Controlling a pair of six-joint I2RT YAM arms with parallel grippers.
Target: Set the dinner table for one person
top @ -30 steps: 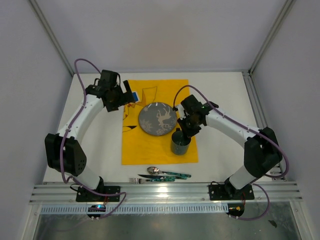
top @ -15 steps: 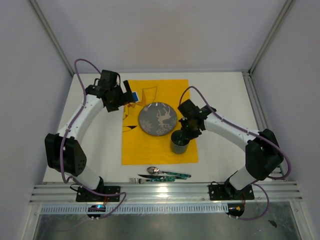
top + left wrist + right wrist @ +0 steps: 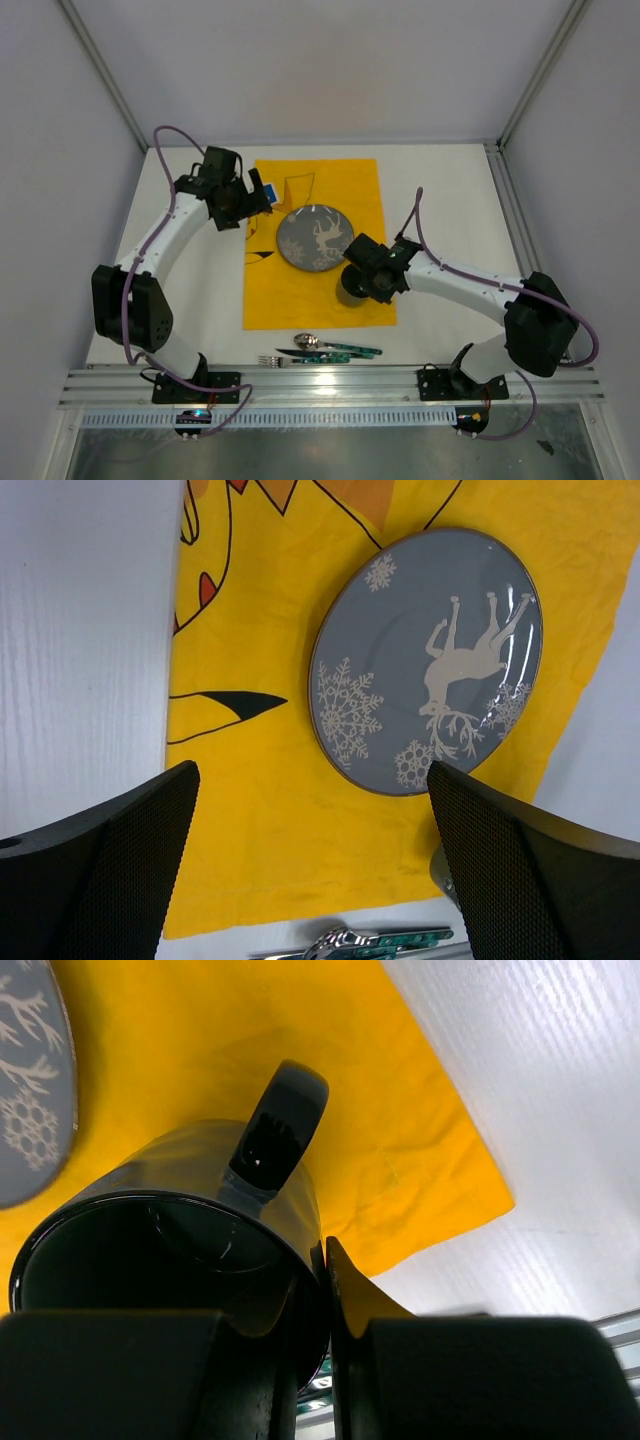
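Matte white dinner table [image 3: 440, 190], wrinkled yellow cloth [image 3: 300, 290], glossy black mug [image 3: 180, 1165] pinched by right claw [image 3: 324, 1290], left claw [image 3: 312, 780] spread wide

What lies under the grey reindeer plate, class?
The plate rests on the yellow cartoon-printed cloth, which lies on the white table. The cloth's print beneath the plate is covered and cannot be seen.

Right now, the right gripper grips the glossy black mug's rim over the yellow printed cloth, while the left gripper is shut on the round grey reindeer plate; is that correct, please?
No: the left gripper stands open and empty, as the left wrist view shows; the round grey reindeer plate lies on the yellow printed cloth. The right gripper grips the rim of the glossy black mug.
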